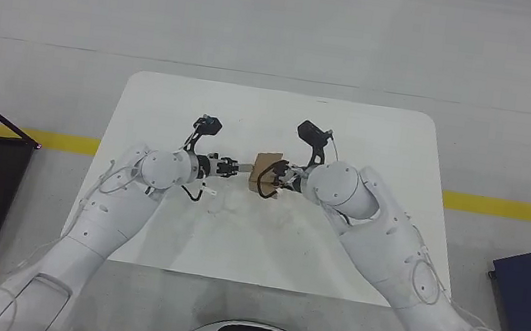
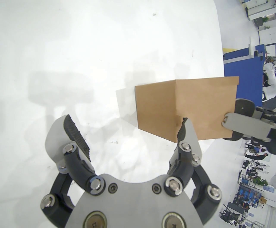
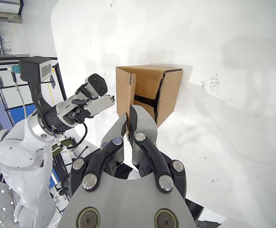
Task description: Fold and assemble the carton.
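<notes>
While my right gripper [image 3: 129, 114] sat nearest its own camera, its fingers [image 3: 143, 117] were clamped on the cut edge of one wall of the carton [image 3: 170, 90], one finger inside the box and one outside. My left gripper [image 2: 126, 119] had its fingers [image 2: 75, 133] spread wide and held nothing. One tip was just beside the outer face of that same wall, though I could not tell whether it touched. Just beyond them the carton stood near the middle of the surface [image 1: 371, 129], already squared up into a box. Its far end looked closed by a plain, smooth panel, while the end facing my right wrist gaped open. I judged the job roughly half done, with the open end's flaps left to fold in and tuck. The carton was well apart from every edge of the surface, so I reckoned either arm had room to swing around it without pushing it off. Farther out lay the floor [image 1: 264, 24], a dark frame [image 3: 58, 71] and a blue partition [image 2: 241, 64], none near enough to trouble me.
</notes>
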Robot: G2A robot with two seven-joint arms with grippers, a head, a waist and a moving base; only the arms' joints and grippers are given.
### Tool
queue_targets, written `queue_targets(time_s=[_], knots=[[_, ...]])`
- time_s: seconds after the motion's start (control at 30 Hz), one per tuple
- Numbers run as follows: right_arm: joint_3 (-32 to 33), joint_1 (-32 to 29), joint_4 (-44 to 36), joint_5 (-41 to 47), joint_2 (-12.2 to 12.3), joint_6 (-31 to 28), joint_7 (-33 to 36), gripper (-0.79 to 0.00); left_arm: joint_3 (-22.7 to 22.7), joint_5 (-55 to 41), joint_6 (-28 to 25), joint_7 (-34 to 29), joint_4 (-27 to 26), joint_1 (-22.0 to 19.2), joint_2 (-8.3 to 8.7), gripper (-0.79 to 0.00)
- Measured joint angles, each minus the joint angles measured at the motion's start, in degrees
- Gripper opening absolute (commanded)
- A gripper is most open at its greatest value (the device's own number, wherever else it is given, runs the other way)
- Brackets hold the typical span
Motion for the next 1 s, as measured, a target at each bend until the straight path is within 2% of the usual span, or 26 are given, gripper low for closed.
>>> queue_targets(time_s=[0.3,0.4,0.43,0.9,1.0], knots=[[0.40,-0.44,0.10,0.42,0.15,-0.48,0.35,-0.773,-0.13,0.11,0.16,-0.05,-0.23,0.04,0.08,0.000],[0.87,-1.04,-0.56,0.77,0.23,-0.80,-0.24,-0.616,-0.30,0.04,0.19,-0.11,-0.38,0.03,0.13,0.000],[1.05,-1.33,-0.90,0.80,0.29,-0.90,-0.44,-0.585,-0.36,0.01,0.17,-0.11,-0.45,0.05,0.15,0.000],[7.70,-9.90,-8.83,1.94,2.03,-4.01,-4.73,-0.600,-2.67,0.62,-0.11,-0.20,-3.09,1.31,0.95,0.000],[9.82,-12.96,-10.40,3.85,2.34,-6.02,-6.76,-0.560,-2.58,1.06,-0.26,-0.37,-3.92,1.71,1.03,0.000]])
